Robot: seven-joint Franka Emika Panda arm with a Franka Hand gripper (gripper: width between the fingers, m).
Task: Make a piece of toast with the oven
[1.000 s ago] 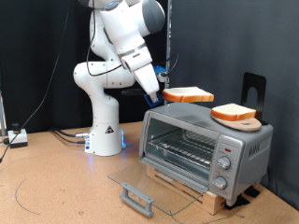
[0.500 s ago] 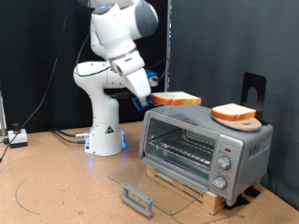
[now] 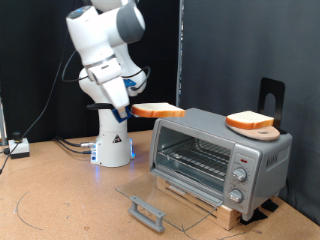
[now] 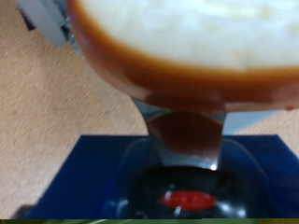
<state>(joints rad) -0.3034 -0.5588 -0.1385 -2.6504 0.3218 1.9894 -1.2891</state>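
Note:
My gripper [image 3: 128, 110] is shut on the handle of a spatula that carries the piece of toast [image 3: 158, 111], a flat slice with a pale face and orange-brown crust. It holds the toast level in the air, to the exterior view's left of the oven [image 3: 218, 157] and about level with its top. The oven's glass door [image 3: 165, 200] lies open and flat, and its wire rack [image 3: 195, 159] shows inside. In the wrist view the toast [image 4: 187, 42] fills the upper part of the frame, resting on the spatula.
A rounder orange-rimmed slice [image 3: 249, 121] lies on a tan wooden board [image 3: 256, 131] on the oven's top. A black stand [image 3: 271, 97] rises behind it. The robot base [image 3: 112, 140] and cables [image 3: 70, 145] are at the exterior view's left.
The arm has swung to the exterior view's left and a little down, carrying the toast off from above the oven's top to beside the oven.

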